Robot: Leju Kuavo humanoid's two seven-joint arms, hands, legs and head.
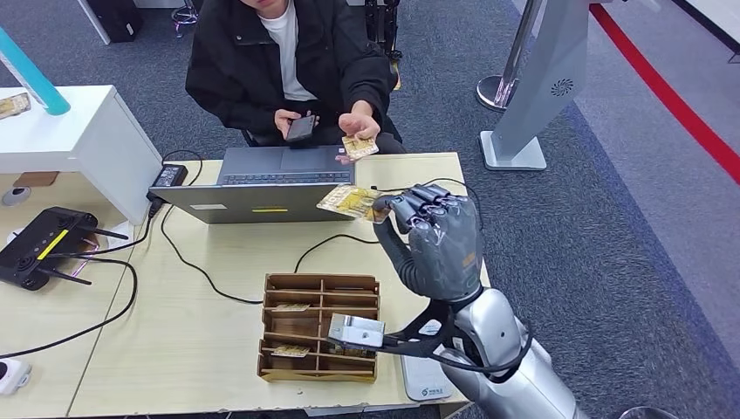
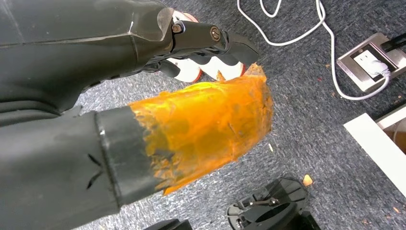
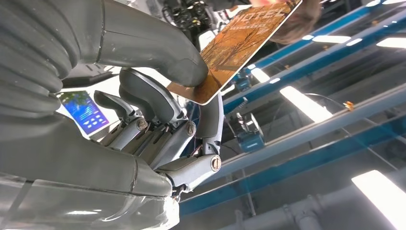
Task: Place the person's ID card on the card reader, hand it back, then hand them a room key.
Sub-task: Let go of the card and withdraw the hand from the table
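My right hand is raised above the table's far right part and pinches a gold-brown room key card between thumb and fingers, pointing it at the person. The right wrist view shows that card, printed HOTEL, under the thumb of my right hand. The seated person in a black jacket holds another gold card in one outstretched hand and a phone in the other. A flat white card reader lies by the table's near edge under my forearm. My left hand hangs over the floor holding nothing, its orange-taped thumb apart from the fingers.
A grey laptop stands open between me and the person. A wooden divided tray with cards sits near the front of the table. A black router and cables lie left; a white cabinet stands beyond.
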